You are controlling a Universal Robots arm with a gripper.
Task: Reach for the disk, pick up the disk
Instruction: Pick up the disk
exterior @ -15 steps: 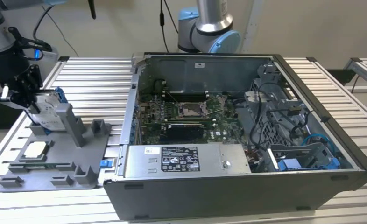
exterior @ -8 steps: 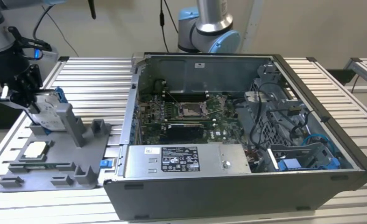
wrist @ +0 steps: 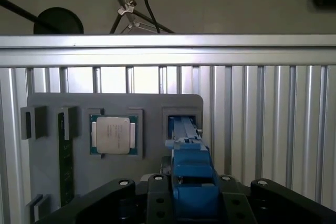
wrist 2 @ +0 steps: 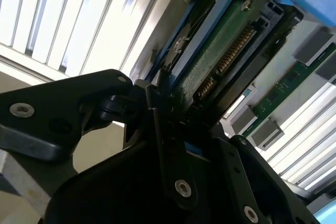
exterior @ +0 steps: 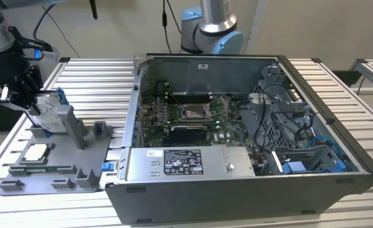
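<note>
Gripper: the black gripper [exterior: 29, 102] hangs over the far end of the grey fixture tray [exterior: 79, 161], by the bench's [exterior: 97, 80] edge on the exterior view's left. Its jaws are closed in against the disk, one on each flat side.
Fingers: in the second wrist view a black finger [wrist 2: 157, 124] lies against the disk's circuit-board face.
Disk: the disk [exterior: 49, 105] stands upright on edge between the jaws, just beside the tray's tall grey post. In the first wrist view its blue rail [wrist: 191, 177] runs from the gripper down to a square pocket in the tray. I cannot tell whether its lower end is seated there or just clear.
Disk underside: the second wrist view shows a green board [wrist 2: 220, 61] with a row of gold contacts, framed by blue plastic.
Fixture tray: a flat grey plate with several pockets and posts. A square silver processor chip [wrist: 113, 135] lies flat in one pocket, well apart from the disk. A green memory stick [wrist: 65, 156] stands on edge in a narrow slot beside it.
Computer case: the open tower case [exterior: 237, 199] lies on its side in the middle of the bench, just beside the tray.
Case contents: a green motherboard [exterior: 186, 116], a silver power supply [exterior: 186, 164] with a white label along the near wall, and a blue-trimmed drive bay [exterior: 313, 164] with cables at the end on the exterior view's right.
Far edge: a second arm's base [exterior: 212, 33] stands behind the case.
</note>
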